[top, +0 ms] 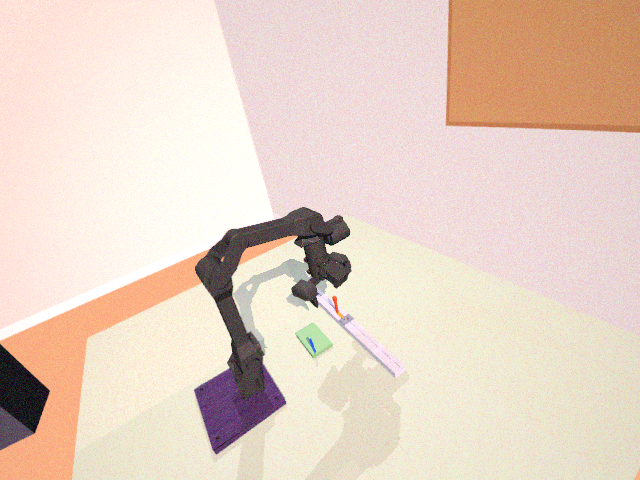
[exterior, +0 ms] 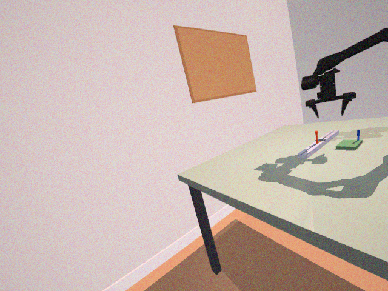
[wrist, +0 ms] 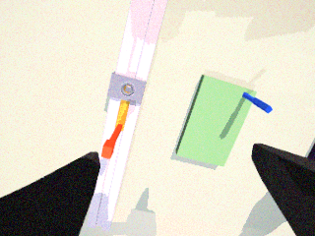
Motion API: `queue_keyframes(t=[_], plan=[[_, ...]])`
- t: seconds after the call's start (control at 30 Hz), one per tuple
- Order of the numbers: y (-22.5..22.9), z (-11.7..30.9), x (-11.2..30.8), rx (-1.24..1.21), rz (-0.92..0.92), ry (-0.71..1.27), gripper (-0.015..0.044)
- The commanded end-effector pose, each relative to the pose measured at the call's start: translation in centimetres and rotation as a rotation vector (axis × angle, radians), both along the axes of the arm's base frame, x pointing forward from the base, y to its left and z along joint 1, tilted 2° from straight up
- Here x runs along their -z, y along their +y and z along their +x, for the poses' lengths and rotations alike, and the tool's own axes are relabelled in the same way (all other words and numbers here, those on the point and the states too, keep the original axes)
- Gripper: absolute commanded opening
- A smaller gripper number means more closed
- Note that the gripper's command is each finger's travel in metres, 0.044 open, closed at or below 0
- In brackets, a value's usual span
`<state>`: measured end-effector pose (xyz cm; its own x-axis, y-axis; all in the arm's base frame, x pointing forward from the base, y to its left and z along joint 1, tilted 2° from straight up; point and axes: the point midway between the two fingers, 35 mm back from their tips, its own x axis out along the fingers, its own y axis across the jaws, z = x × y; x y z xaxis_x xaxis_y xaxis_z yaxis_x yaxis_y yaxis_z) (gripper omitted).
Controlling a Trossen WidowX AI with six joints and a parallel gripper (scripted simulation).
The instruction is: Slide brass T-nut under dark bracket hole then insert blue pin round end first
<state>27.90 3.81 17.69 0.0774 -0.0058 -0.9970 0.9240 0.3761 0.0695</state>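
Observation:
My gripper point(exterior: 330, 116) point(wrist: 176, 155) is wide open and empty, above the rail and tray. The brass T-nut point(wrist: 123, 112) lies in the slot of the aluminum rail point(top: 377, 349) point(exterior: 328, 136) point(wrist: 145, 59), partly under the dark bracket point(top: 345, 319) point(wrist: 115, 89); some brass shows through the bracket hole. Its orange-red handle point(top: 335, 303) point(exterior: 316, 136) point(wrist: 108, 147) sticks up beside the bracket, unheld. The blue pin point(top: 312, 345) point(exterior: 357, 134) point(wrist: 259, 102) stands up from the green tray point(top: 310, 330) point(exterior: 344, 145) point(wrist: 199, 133). Its lower end is hard to make out.
The tray sits beside the rail, on the side of the arm's purple base plate point(top: 222, 418). The upright handle and pin stand above the pale table point(top: 491, 392) point(exterior: 237, 172). A cork-coloured board point(top: 542, 62) point(exterior: 216, 62) hangs on the wall.

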Motion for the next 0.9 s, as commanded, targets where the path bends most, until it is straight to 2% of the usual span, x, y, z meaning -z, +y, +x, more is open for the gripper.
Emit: queue_keyframes(t=[0.0, 0.2, 0.7, 0.87], plan=[[-2.8, -6.4, 1.1, -0.494, -0.029, 0.025, 0.0440], [-3.7, -9.0, 1.9, -0.713, -0.044, 0.027, 0.0440], [-3.8, -8.8, 1.9, -0.713, -0.044, 0.027, 0.0440], [-3.8, -8.5, 4.5, -0.713, -0.044, 0.027, 0.0440]])
